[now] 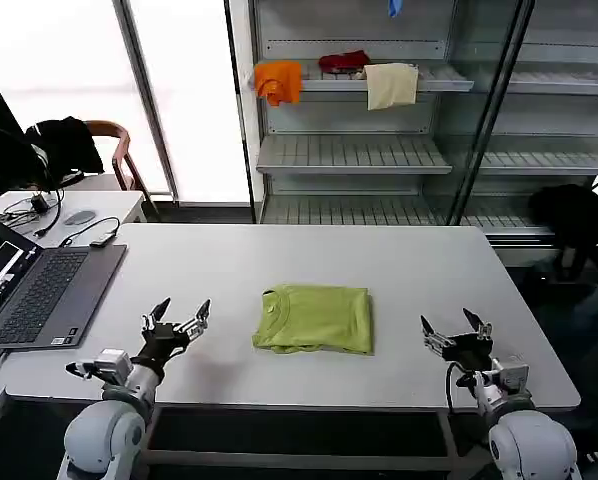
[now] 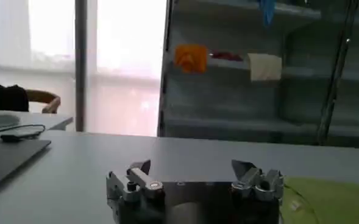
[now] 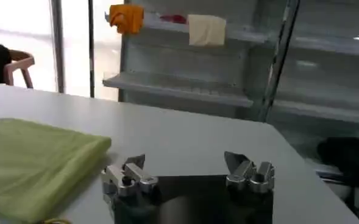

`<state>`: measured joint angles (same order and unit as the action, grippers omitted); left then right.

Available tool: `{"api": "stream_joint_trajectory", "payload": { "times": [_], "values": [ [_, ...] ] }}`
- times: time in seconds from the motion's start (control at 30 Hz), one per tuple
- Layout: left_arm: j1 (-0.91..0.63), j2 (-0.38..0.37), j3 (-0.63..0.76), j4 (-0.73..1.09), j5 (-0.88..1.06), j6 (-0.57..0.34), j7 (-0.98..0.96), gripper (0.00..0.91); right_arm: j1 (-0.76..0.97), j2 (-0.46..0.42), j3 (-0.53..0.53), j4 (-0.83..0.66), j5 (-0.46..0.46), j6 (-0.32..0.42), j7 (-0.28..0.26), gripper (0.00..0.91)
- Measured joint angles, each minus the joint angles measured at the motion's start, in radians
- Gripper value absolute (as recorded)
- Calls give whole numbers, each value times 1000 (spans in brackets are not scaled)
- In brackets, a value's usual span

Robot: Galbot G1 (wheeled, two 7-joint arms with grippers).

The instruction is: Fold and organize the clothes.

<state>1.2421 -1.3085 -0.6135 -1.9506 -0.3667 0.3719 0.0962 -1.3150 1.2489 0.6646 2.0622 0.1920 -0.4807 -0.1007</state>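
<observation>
Both our grippers, left gripper (image 1: 177,318) and right gripper (image 1: 457,326), hover spread wide, flanking the folded T-shirt (image 1: 315,318) at lower centre on the table (image 1: 279,260).

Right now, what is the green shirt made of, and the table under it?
The green shirt looks like soft, matte knit cloth, maybe cotton: it lies folded with limp, rounded edges and light creases. The table looks like hard, smooth grey-white board, perhaps laminate: flat, with a faint sheen; its core can't be told. Both grippers hover open beside the shirt.
</observation>
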Motion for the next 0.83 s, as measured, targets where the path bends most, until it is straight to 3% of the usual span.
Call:
{"api": "stream_joint_trajectory", "payload": {
  "times": [0.83],
  "values": [
    [48, -19, -7, -10, 17, -43, -8, 907, -4, -23, 12, -12, -25, 26, -63, 907]
  ]
}}
